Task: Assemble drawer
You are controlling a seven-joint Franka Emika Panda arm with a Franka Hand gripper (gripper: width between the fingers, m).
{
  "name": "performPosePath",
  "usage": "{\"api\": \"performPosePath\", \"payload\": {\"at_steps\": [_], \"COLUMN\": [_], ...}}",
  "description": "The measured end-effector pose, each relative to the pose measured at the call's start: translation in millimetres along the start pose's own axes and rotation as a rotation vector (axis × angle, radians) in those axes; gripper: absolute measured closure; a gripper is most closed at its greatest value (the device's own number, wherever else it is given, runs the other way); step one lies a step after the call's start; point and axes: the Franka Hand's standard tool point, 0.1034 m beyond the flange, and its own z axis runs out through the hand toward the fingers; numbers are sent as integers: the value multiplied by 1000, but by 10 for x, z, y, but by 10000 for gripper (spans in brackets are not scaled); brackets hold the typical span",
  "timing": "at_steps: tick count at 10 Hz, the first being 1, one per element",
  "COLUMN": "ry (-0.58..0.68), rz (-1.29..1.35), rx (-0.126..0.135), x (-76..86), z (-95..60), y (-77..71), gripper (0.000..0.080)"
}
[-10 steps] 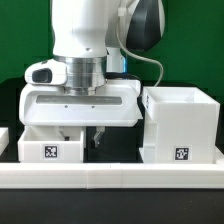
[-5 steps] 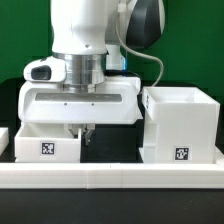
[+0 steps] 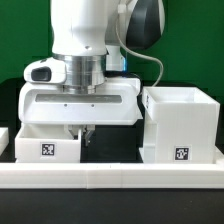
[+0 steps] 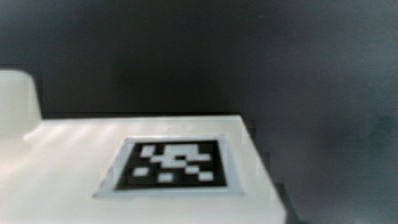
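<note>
A white arm (image 3: 85,25) is seen above a ribbed silver flange (image 3: 85,72); below the flange, a wide white gripper (image 3: 85,137) with grey fingers (image 3: 87,131); beside it, a thin grey cable (image 3: 152,62).

Plain green backdrop (image 3: 20,35), black tabletop (image 3: 115,149), low white rail (image 3: 110,180) in front

My wrist body (image 3: 80,100) covers the back of the tray (image 3: 48,145) and all but the tips of my jaws, but they grip the tray. The long rail (image 3: 110,178) hides the lower edges of the tray and the box housing (image 3: 180,125). My wrist view is blurred: the tag (image 4: 175,165) reads soft, and a pale shape (image 4: 15,95), perhaps a tray wall, runs off the edge.
</note>
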Motion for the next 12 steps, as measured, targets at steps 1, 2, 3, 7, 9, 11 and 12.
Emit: {"api": "performPosePath", "payload": {"at_steps": [1, 2, 3, 7, 9, 11, 12], "ry": [1, 5, 7, 3, 2, -10, -15], "rz": [-51, -87, -151, -232, -382, -609, -682], "rx": [2, 3, 3, 1, 0, -12, -14], "x": [-2, -21, -43, -65, -70, -107, -124], "z": [-87, -134, -152, -146, -143, -166, -170], "y": [67, 106, 143, 160, 164, 117, 116], "gripper": [758, 758, 758, 758, 758, 758, 758]}}
